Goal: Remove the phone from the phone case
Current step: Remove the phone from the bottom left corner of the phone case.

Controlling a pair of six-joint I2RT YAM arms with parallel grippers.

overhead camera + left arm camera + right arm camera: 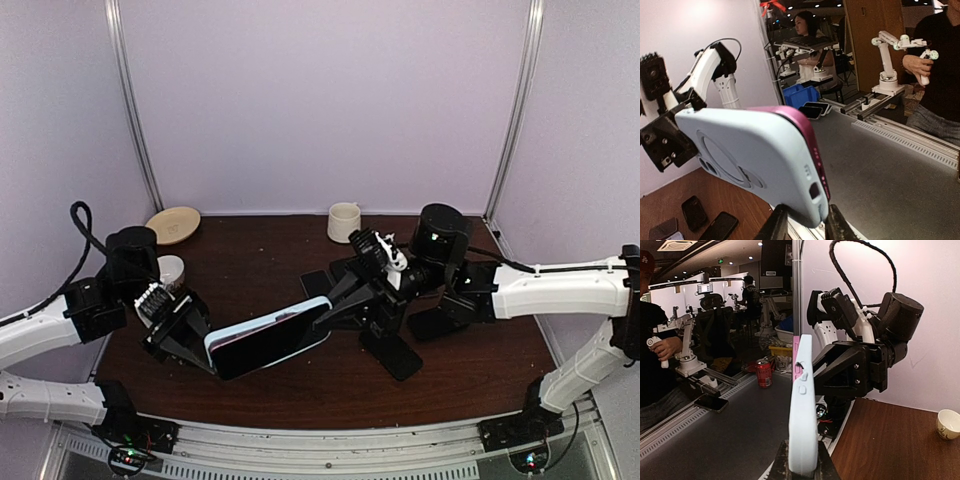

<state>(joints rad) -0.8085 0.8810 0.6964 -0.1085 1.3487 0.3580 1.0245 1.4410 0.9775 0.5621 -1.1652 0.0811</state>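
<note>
A phone with a dark screen [262, 345] sits in a light blue case [300, 308] and is held off the table between both arms. My left gripper [207, 352] is opening at its left end, and my right gripper [327, 317] is shut on its right end. In the left wrist view the case back [750, 150] fills the middle, the phone's pink edge [812, 142] shows along it, and my left gripper's parted fingers are around the lower corner. In the right wrist view my right gripper [801, 467] pinches the edge-on case [803, 420], with the pink phone [796, 352] behind it.
Dark spare phones [392, 352] lie on the wooden table [470, 385] under the right arm and further back [318, 283]. A cream cup [344, 222] stands at the back, a tan dish [173, 225] at the back left, and a white cup [171, 270] next to the left arm.
</note>
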